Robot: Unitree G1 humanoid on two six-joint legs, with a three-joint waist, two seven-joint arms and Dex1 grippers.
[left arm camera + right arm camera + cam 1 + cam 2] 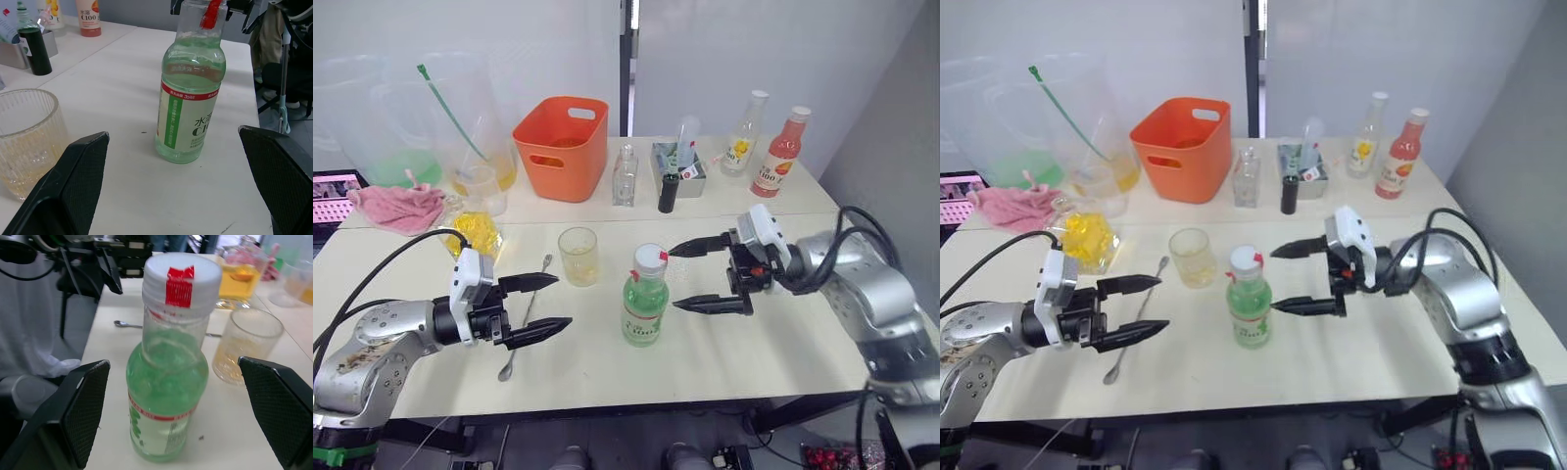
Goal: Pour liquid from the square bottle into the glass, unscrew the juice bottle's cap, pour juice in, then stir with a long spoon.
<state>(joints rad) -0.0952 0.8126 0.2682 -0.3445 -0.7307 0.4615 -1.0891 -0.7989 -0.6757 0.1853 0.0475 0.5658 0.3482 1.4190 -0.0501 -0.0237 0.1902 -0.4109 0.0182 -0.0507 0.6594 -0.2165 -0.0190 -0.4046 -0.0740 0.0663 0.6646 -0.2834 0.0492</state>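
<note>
On the pale table, both wide-open end effectors flank the capped juice bottle; its label is partly unreadable.

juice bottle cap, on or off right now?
On. The white cap sits on the juice bottle, which stands upright on the table; both pincers are open and apart from it.

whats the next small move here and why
Probably bring the right gripper in so its open fingers straddle the juice bottle's cap. The glass already holds some yellow liquid, the cap sits on the juice bottle, and the left gripper is open but clear of the bottle, not steadying it.
</note>
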